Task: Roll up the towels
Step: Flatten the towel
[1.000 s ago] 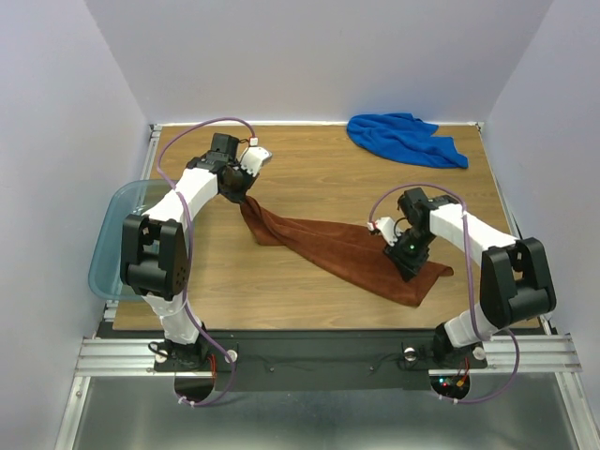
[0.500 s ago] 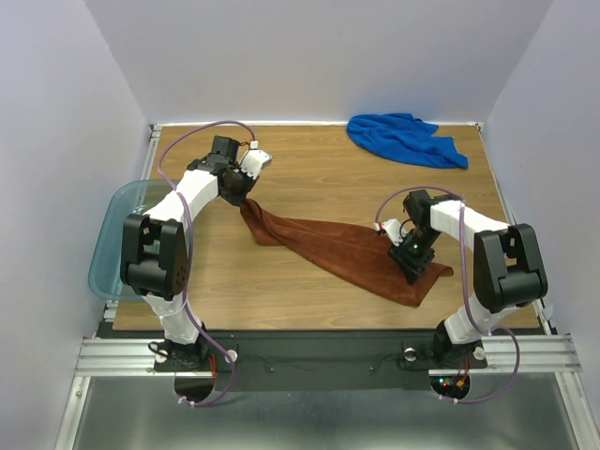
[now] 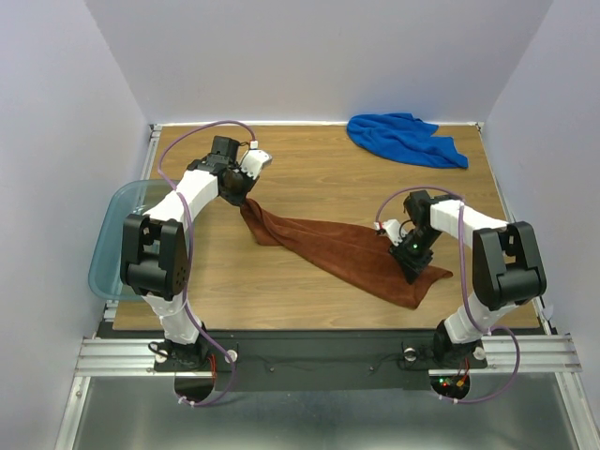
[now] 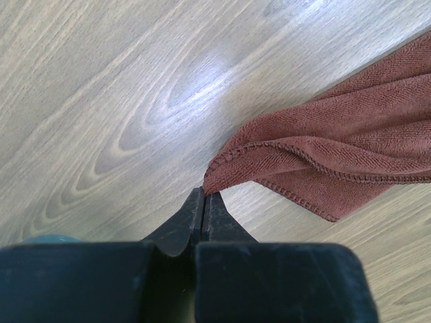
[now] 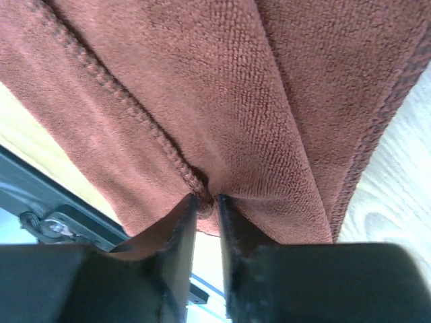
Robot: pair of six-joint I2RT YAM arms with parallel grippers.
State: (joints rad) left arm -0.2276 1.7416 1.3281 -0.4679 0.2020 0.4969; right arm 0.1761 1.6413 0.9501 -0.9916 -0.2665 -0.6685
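Top external: left arm stretched up the table (image 3: 309, 183), left tool (image 3: 246, 194) clamped tight on a corner of the brown towel (image 3: 337, 248), which runs diagonally across mid-table, far-left to near-right. Right arm folded inward, right tool (image 3: 413, 265) tipped down, pinching the hem. Far-right corner: blue towel (image 3: 403, 138), bunched.

You are looking down on a wood-grain tabletop (image 3: 319, 178), boxed in by plain pale walls (image 3: 309, 56) at the back and on both sides. A slotted aluminium rail (image 3: 319, 354) runs along its near edge. In your left wrist view, light leaves a pale sheen (image 4: 202, 81) on the wood.
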